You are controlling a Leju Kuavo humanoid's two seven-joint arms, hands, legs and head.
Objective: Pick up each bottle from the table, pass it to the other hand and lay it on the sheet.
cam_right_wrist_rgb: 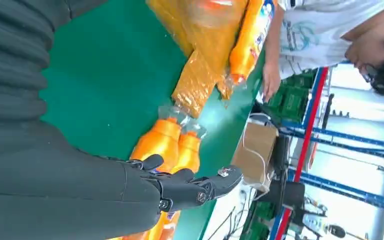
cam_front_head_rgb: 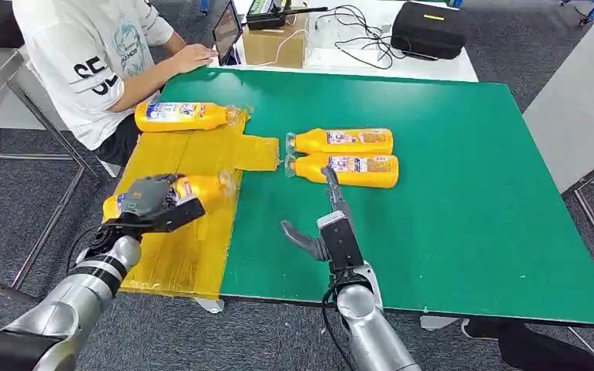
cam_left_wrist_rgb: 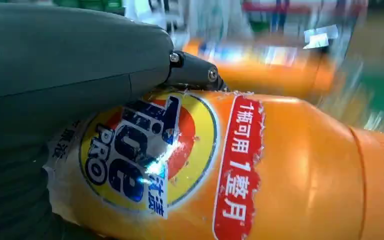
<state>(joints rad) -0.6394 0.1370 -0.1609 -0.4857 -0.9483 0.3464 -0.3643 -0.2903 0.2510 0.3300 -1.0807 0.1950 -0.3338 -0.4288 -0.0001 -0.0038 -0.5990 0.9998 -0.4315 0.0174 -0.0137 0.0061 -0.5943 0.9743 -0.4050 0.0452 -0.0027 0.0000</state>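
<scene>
A: Left hand (cam_front_head_rgb: 148,199) wraps the orange bottle (cam_front_head_rgb: 201,189), low over the near part of the yellow sheet (cam_front_head_rgb: 189,255). Right hand (cam_front_head_rgb: 326,220) empty, fingers spread, hovering over the green table (cam_front_head_rgb: 464,216) just short of the two bottles lying side by side (cam_front_head_rgb: 344,141) (cam_front_head_rgb: 346,168).

B: Placement advice?

A: I'd lower it flat, lengthwise, parallel to the far bottle on the sheet (cam_front_head_rgb: 182,116) and well apart from it, then loosen the fingers only once it rests, since a round body may roll.

B: Surfaces?

A: Glossy smooth plastic, peeling round label in the left wrist view; clear caps. Sheet looks wrinkled and taped; table matte.
</scene>
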